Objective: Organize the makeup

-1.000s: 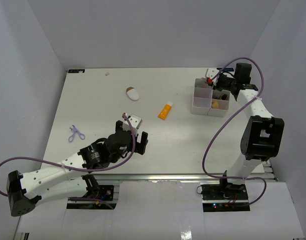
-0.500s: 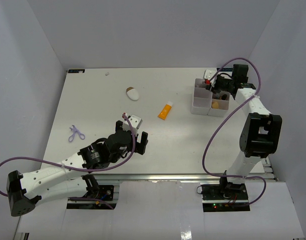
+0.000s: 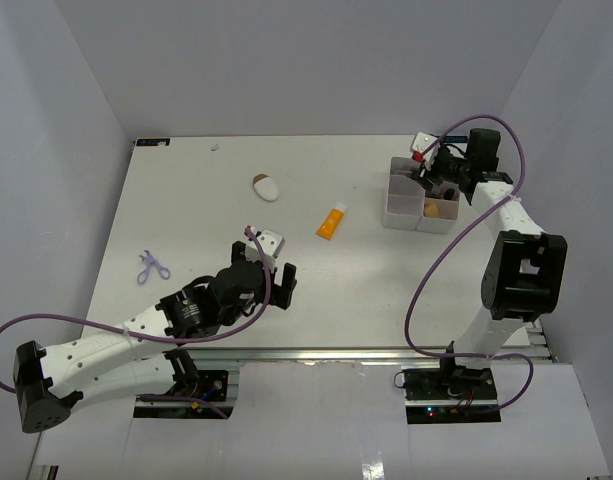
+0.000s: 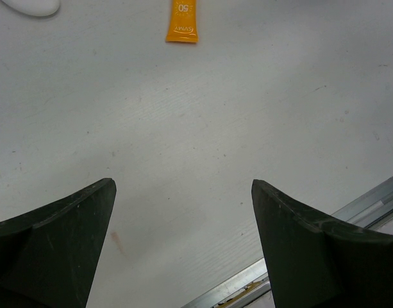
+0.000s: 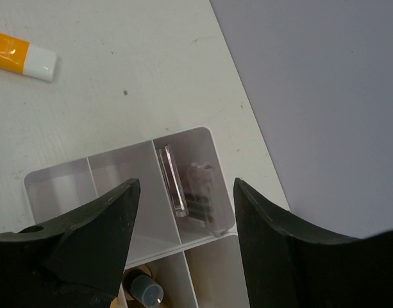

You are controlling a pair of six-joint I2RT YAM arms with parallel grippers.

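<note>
**Right arm over the box; three pieces loose on the bench**

The right gripper [image 5: 186,187] hangs above the white box [image 3: 398,212] at the far right corner of the bench, jaws spread wide and holding nothing. Directly below it, the clear palettes [image 5: 201,192] stand on edge in one compartment. A dark-capped bottle [image 5: 145,292] and a tan sponge [image 3: 432,209] occupy neighbouring ones. The step in hand appears to be the release of a palette. The orange tube [image 3: 332,221] lies mid-bench, near the box, and the white-and-brown oval piece [image 3: 268,187] lies beyond it toward the far edge. Neither is yet in the box. The left gripper [image 4: 183,244] hovers near the front edge, jaws wide and empty. The next move probably calls for rising clear of the box walls, then closing across the tube's narrow width. The table [image 3: 206,215] is matte white and faintly scuffed, with a metal rail along its near edge. Plain pale walls enclose three sides.
</note>
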